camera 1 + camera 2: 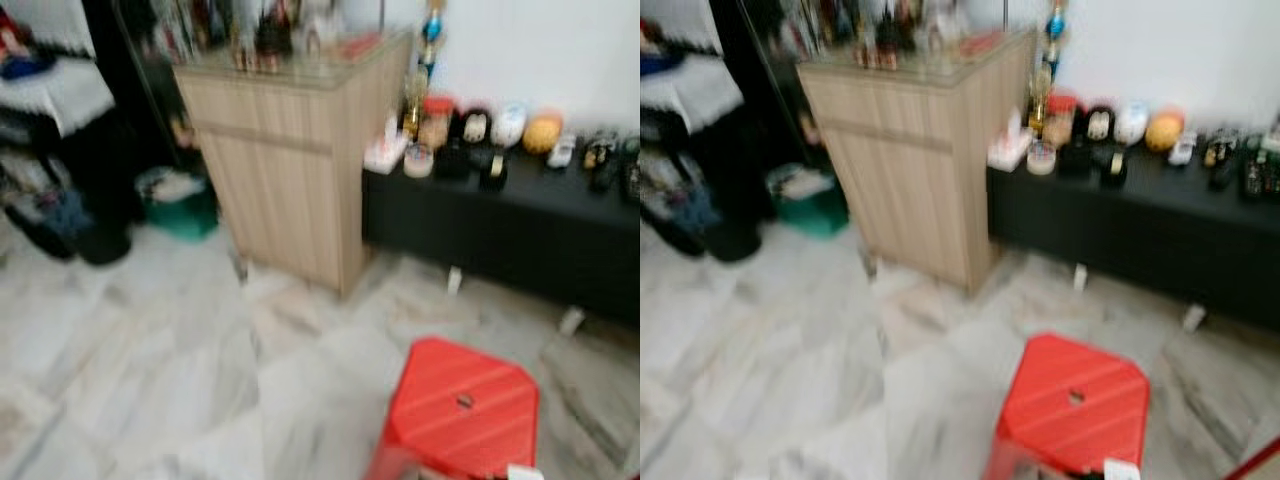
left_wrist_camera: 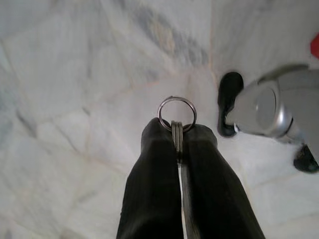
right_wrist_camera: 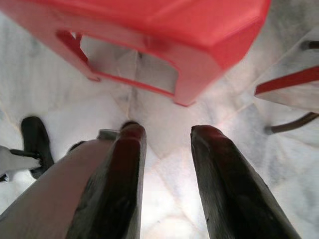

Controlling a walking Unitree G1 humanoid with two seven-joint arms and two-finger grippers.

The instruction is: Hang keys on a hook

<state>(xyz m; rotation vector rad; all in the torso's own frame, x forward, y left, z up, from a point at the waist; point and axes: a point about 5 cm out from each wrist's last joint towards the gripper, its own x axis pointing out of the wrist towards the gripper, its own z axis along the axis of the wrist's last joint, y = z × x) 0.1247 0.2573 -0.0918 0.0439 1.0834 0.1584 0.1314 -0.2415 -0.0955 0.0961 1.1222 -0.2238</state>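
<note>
Hanging over a pale marble floor (image 2: 75, 74), the left tool (image 2: 178, 142) was clenched on the keys (image 2: 177, 137): the two black fingers (image 2: 154, 174) pressed the flat metal blades between them, and a round silver key ring (image 2: 177, 112) stood clear just beyond the fingertips. Beside this tool in the left wrist view lay part of the robot's silver body (image 2: 271, 107) and a black foot (image 2: 229, 102) on the floor.

The right tool (image 3: 167, 134) was released, its fingers (image 3: 124, 169) standing apart with bare floor between them. It pointed down toward a red plastic stool (image 3: 189, 30), whose legs and open side panel were seen from above in the right wrist view.

Both head views were blurred. They showed the red stool (image 1: 460, 405) near the lower edge, standing on the marble floor (image 1: 150, 350). Beyond it stood a light wooden cabinet (image 1: 290, 170) whose glass top carried small cluttered items too blurred to name. Just beside the cabinet, on the robot's right, a low black bench (image 1: 520, 225) ran along a white wall (image 1: 540, 50) and bore a row of small objects, among them an orange ball-like item (image 1: 542, 132) and a red-lidded jar (image 1: 436, 122). On the robot's left, a green tub (image 1: 180, 205) sat on the floor near dark furniture.
</note>
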